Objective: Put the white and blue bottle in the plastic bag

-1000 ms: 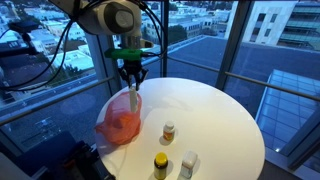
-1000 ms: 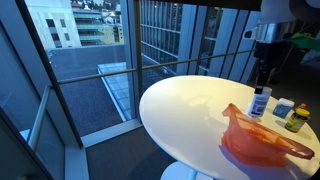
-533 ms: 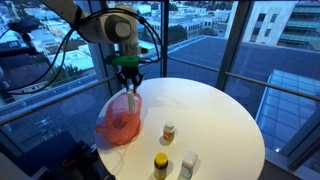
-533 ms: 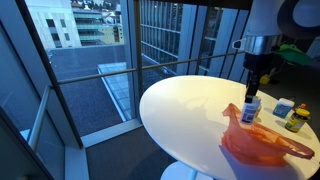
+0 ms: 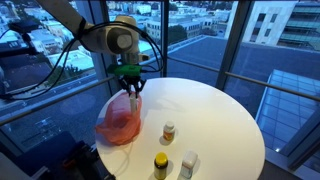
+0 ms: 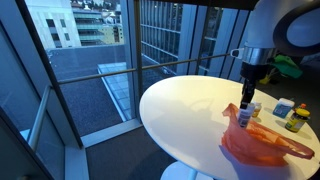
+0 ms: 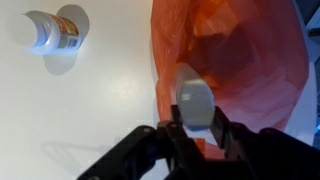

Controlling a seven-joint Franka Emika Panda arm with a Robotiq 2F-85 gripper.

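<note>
The white and blue bottle is held between my gripper's fingers, seen end-on in the wrist view. It hangs over the open mouth of the orange plastic bag. In both exterior views the gripper points down over the bag at the table's edge. The bottle shows below the fingers, its lower end at the bag's opening. The gripper is shut on the bottle.
A round white table stands by large windows. A small white bottle with a white cap, a dark bottle with a yellow cap and a white box stand beside the bag.
The gripper has carried the bottle lower over the open mouth of the bag.
</note>
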